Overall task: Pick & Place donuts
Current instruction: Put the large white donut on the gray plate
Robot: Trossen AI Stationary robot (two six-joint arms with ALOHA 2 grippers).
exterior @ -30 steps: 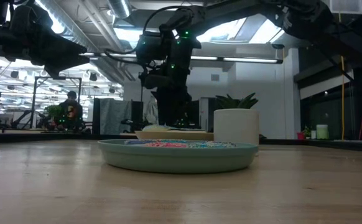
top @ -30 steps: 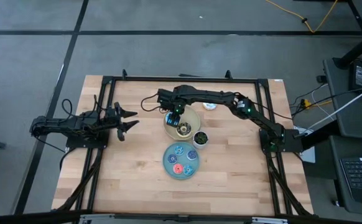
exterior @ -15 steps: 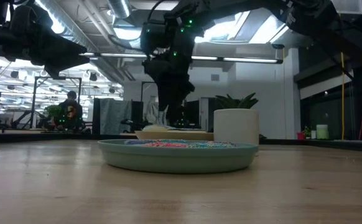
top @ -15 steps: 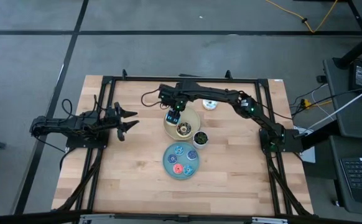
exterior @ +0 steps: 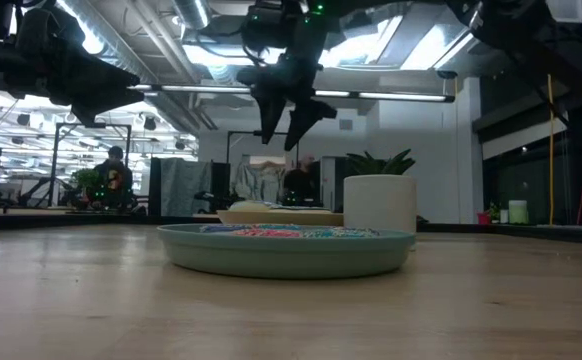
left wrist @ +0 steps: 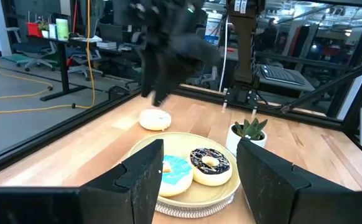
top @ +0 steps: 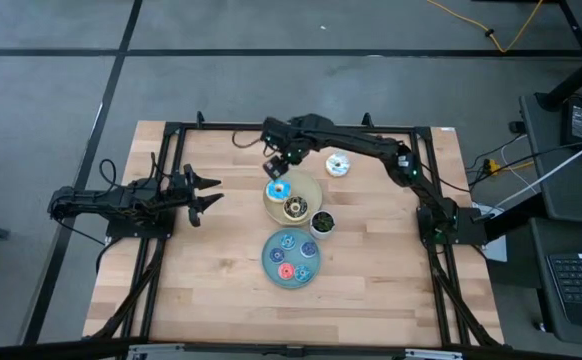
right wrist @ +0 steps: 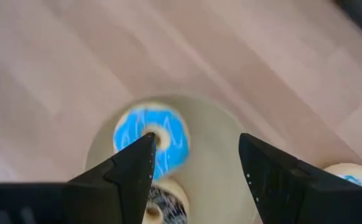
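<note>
On the cream plate (top: 309, 196), the light-blue-iced donut (top: 278, 190) and dark brown donut (top: 295, 207) are seen. Just beyond, the right claw (top: 275, 165) is held open and empty. The white-iced donut (top: 338, 165) is found on the tabletop (top: 211, 270), nearest this arm.

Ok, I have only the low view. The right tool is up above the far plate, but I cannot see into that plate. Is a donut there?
Observer: Yes. The high view shows the light-blue donut lying on the cream plate, beside the dark brown donut.
Operator: Does the right tool hold something?
Observer: No. The right tool is open, with nothing between its fingers.
Operator: And the white donut?
Observer: The white-iced donut lies on the table, outside the plate.
</note>
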